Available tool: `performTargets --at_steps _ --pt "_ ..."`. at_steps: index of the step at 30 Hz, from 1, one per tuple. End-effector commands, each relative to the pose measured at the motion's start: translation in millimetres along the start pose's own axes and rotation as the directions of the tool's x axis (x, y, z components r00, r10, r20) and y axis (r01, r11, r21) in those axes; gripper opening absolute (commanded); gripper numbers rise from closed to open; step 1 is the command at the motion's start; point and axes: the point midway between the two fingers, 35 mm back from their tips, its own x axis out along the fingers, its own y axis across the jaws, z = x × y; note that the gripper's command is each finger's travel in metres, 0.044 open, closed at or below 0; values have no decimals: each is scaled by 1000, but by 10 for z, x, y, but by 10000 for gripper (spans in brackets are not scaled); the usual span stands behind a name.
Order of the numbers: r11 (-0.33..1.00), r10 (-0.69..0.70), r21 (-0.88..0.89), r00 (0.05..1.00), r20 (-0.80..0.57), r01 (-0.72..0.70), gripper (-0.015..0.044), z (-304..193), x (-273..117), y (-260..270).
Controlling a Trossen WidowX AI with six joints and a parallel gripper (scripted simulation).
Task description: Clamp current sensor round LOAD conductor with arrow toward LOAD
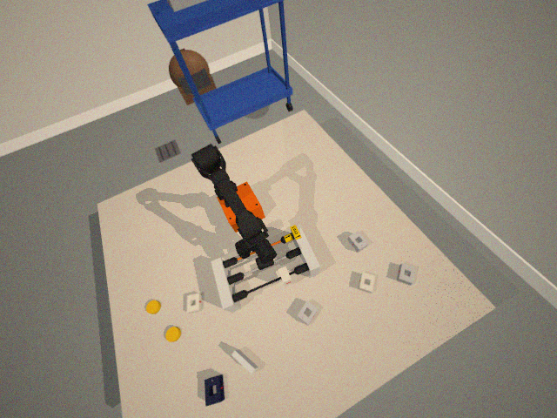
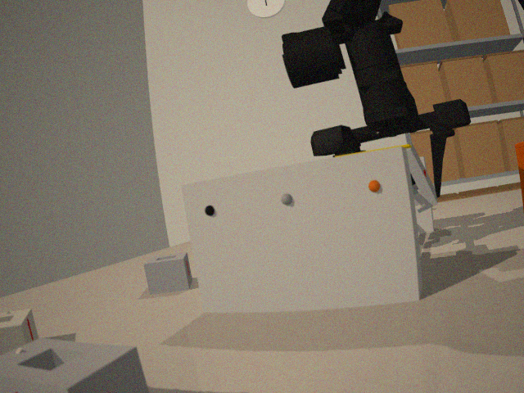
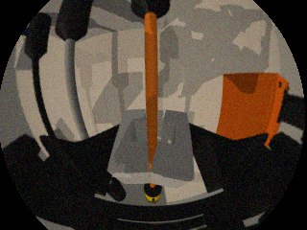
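Observation:
The LOAD conductor is the orange rod (image 1: 277,243) (image 2: 373,186) (image 3: 151,72), with the yellow LOAD marker (image 1: 295,232) at its right end in the top view. The grey sensor (image 3: 170,158) lies around the rod in the wrist view, its two halves parted at the upper side with the rod running between them. It looks slightly skewed between the fingers. My gripper (image 1: 255,252) (image 3: 155,126) is over the rod and open, its fingers wide apart on either side. The arrow and the latch cannot be made out.
Pale end panels (image 1: 222,283) (image 2: 304,254) hold the grey rod (image 3: 71,86) and black rod (image 1: 265,285) (image 3: 40,96) beside the orange one. A small white piece (image 1: 283,274) shows at the black rod. Several block-shaped sensors, a navy one (image 1: 214,389) and yellow discs (image 1: 152,306) stand around.

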Motion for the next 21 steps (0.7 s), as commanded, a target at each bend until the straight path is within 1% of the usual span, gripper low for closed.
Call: performTargets --at_steps 1,21 --pt "999 42 -9 999 -31 -42 0 -73 -66 -13" --pt "1000 25 -3 999 -27 -25 0 -50 -41 30"
